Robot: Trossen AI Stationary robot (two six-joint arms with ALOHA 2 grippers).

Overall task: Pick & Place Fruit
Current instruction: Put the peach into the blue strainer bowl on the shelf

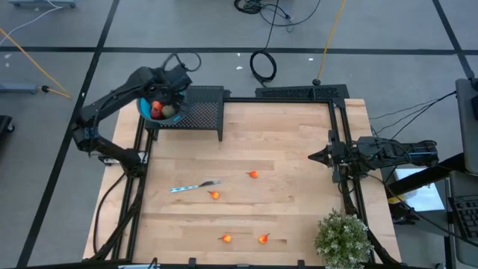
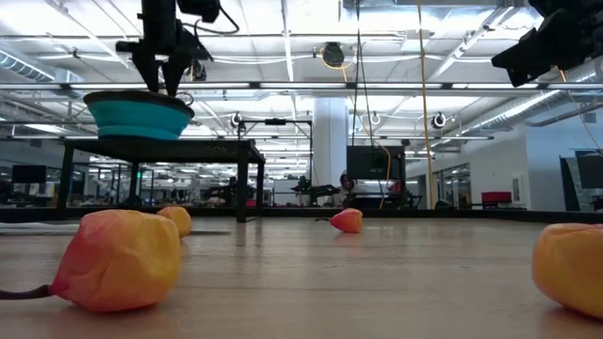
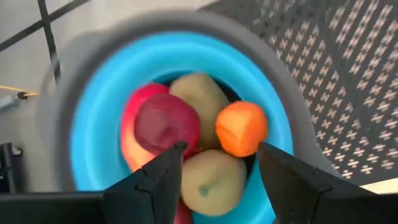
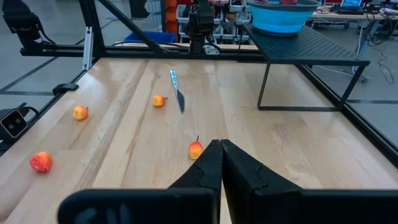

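The blue bowl stands on a black mesh stand at the table's far left. It holds several fruit: a dark red one, two pale green-brown ones and a small orange one. My left gripper hangs open just above them, pointing steeply down, with nothing between its fingers. Several small orange fruit lie on the table. My right gripper waits shut at the table's right edge.
A slim silver knife lies left of the table's middle, beside the loose fruit. A potted plant stands at the near right corner. Black frame rails run along the table's sides.
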